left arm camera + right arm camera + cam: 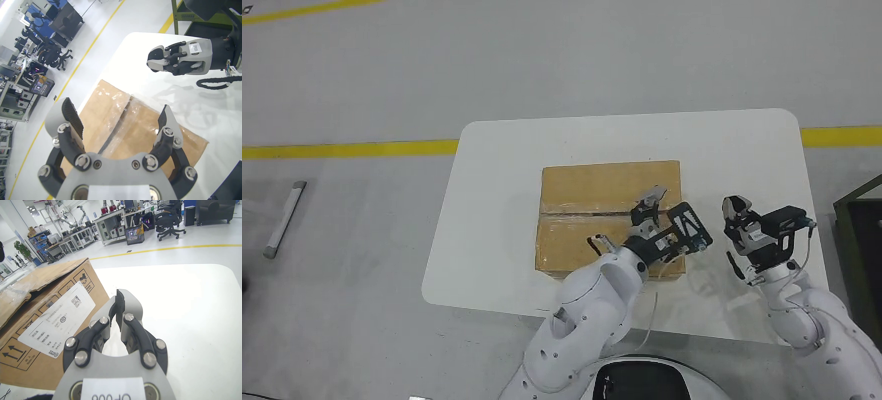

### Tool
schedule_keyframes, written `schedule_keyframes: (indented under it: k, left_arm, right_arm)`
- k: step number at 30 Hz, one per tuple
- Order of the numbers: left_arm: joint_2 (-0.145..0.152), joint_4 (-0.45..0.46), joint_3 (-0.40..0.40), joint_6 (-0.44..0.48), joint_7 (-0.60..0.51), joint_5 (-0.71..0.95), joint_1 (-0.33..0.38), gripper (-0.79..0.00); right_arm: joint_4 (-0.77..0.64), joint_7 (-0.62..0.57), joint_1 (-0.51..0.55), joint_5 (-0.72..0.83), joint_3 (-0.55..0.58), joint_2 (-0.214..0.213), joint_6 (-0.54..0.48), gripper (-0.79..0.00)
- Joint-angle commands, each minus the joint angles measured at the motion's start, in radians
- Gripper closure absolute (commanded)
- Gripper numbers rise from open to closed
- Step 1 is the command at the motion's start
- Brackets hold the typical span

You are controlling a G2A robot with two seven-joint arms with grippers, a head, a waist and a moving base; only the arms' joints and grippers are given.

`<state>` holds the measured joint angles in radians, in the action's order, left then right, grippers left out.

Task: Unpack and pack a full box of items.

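Note:
A closed cardboard box point(592, 200) sits in the middle of the white table point(502, 180). Clear tape runs along its top seam point(121, 117), and a white label point(56, 317) is stuck on its side. My left gripper point(647, 203) hangs open just above the box's top point(140, 121), near its right end, with nothing between its fingers point(72, 113). My right gripper point(118, 300) is shut and empty. It hovers over bare table beside the box's right side point(28, 351), apart from it. This shut right gripper point(153, 61) is also visible in the left wrist view.
Bare table point(179, 304) lies to the right of the box and beyond it. A dark green frame point(860, 215) stands off the table's right edge. On the floor to the left lies a grey bar point(284, 218).

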<state>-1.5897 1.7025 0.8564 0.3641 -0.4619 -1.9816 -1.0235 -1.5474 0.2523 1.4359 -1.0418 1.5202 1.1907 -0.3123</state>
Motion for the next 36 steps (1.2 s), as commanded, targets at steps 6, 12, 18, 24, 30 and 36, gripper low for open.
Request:
schedule_keyframes:
  k: [6, 12, 18, 24, 30, 36]
  left_arm:
    - [-0.022, -0.071, -0.022, -0.079, -0.094, 0.012, 0.053, -0.785]
    - [-0.03, -0.073, -0.012, -0.101, -0.136, 0.029, 0.062, -0.785]
    - [-0.031, -0.007, -0.006, -0.072, -0.195, 0.039, 0.049, -0.785]
    - [-0.033, 0.012, 0.001, -0.071, -0.236, 0.023, 0.041, -0.785]
    - [-0.037, -0.003, 0.003, -0.078, -0.259, 0.011, 0.047, -0.77]
    - [-0.041, -0.019, 0.0, -0.061, -0.273, 0.012, 0.051, -0.699]
  right_arm:
    - [-0.006, 0.015, 0.014, 0.005, 0.007, 0.001, -0.003, 0.0]
    - [-0.004, 0.018, 0.016, 0.004, 0.007, 0.002, -0.007, 0.0]
    - [0.0, 0.017, 0.017, 0.002, 0.013, 0.002, -0.012, 0.0]
    - [0.008, 0.013, 0.01, 0.001, 0.014, 0.003, -0.017, 0.0]
    - [0.015, 0.009, 0.001, 0.003, 0.014, 0.004, -0.02, 0.0]
    - [0.022, 0.005, -0.005, 0.003, 0.012, 0.005, -0.02, 0.0]
